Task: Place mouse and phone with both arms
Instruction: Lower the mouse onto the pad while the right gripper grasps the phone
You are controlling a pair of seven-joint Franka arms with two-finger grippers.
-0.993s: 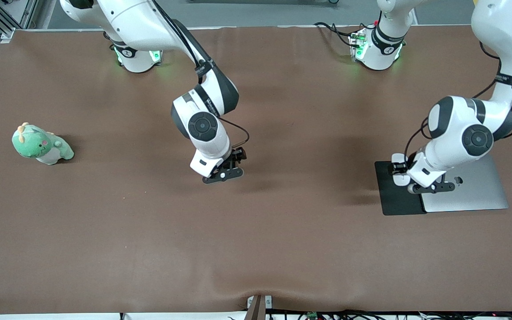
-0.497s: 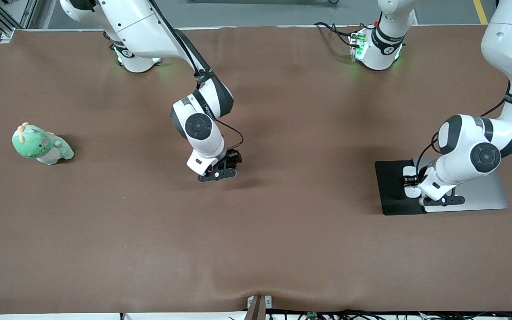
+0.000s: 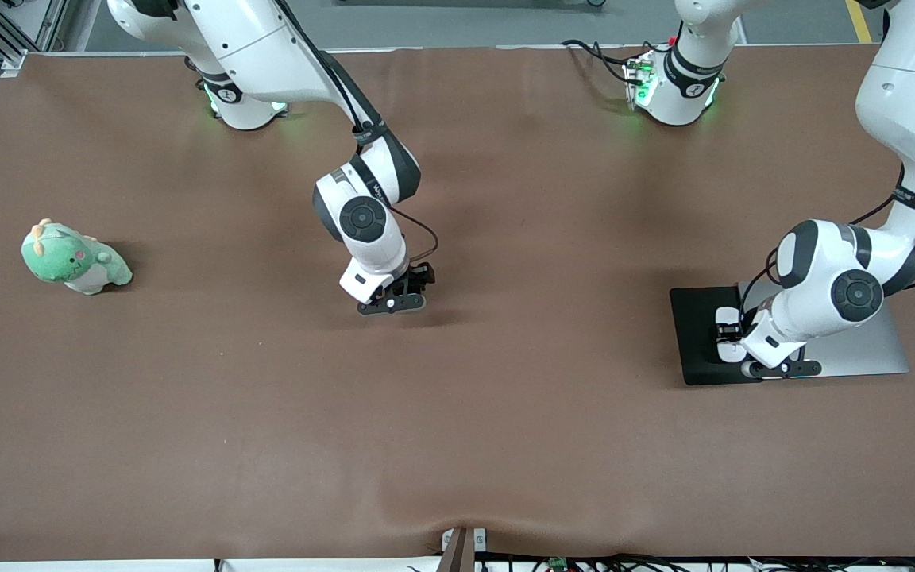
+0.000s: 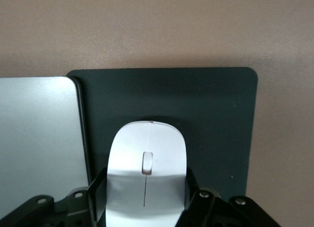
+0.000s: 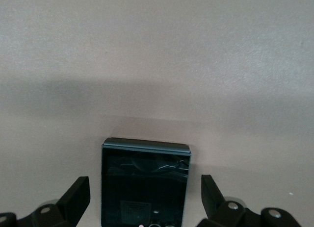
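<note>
Laptop edges the black pad; there the left gripper clasps the mouse. Mid-table, the phone lies between the right gripper's spread fingers, untouched.

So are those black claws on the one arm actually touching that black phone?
Apart. The right wrist view shows the right gripper open, bare brown table plainly visible between each finger and the phone.

Open brown desk is seen between the arms and nearer the front camera. Obstacles: plush toy toward the right arm's end; mouse pad and laptop toward the left arm's end
</note>
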